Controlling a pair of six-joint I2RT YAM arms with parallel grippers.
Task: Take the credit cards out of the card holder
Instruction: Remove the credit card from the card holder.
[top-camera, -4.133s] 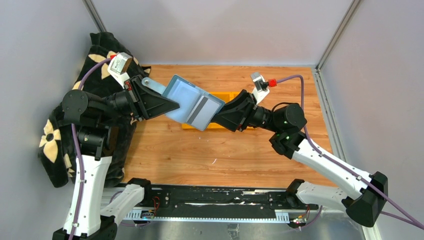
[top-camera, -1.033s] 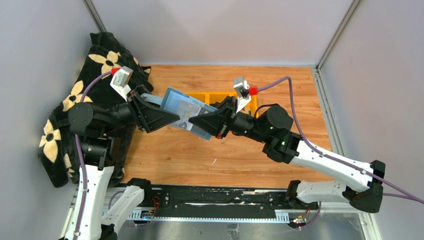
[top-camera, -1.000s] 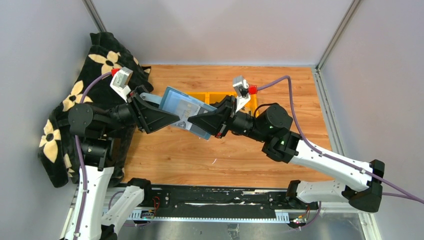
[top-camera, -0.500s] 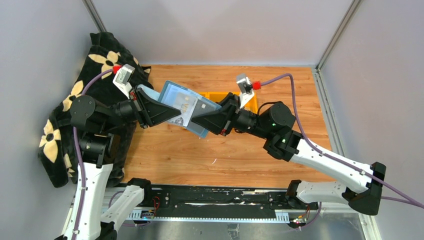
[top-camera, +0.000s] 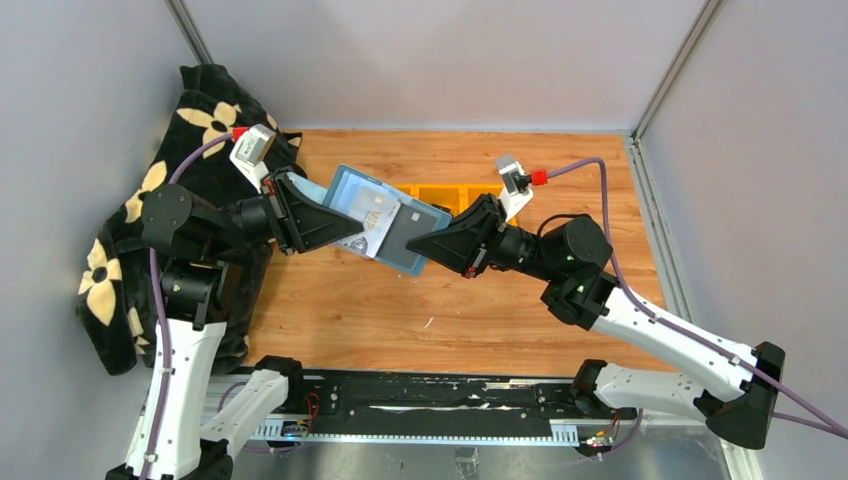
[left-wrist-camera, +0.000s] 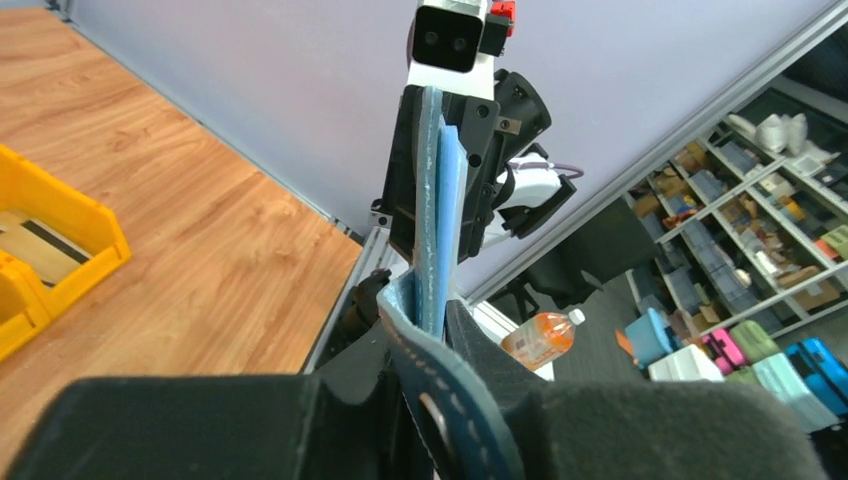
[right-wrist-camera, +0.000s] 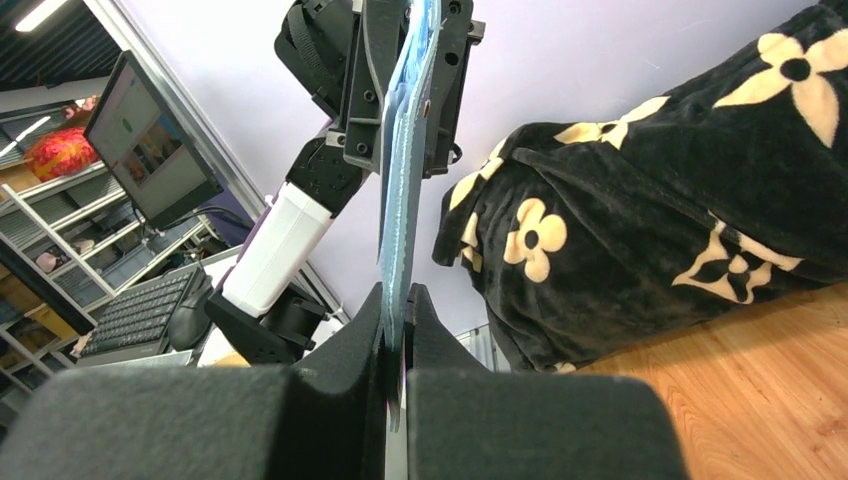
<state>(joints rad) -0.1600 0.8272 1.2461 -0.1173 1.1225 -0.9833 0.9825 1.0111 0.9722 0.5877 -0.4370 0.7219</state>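
The teal-blue card holder hangs open above the table, held between both arms. My left gripper is shut on its left edge, by the strap tab. A silvery card sits in its pale inner pocket. A dark card sits in the holder's right side. My right gripper is shut on the holder's right edge. In the left wrist view the holder shows edge-on between my left gripper fingers. In the right wrist view it rises edge-on from my right gripper.
Yellow plastic bins stand on the wooden table behind the holder, and one shows in the left wrist view. A black blanket with cream flowers lies along the left wall, also seen in the right wrist view.
My right gripper has shifted slightly, and the dark card is still in the holder. My left gripper has kept its hold, shifting slightly.
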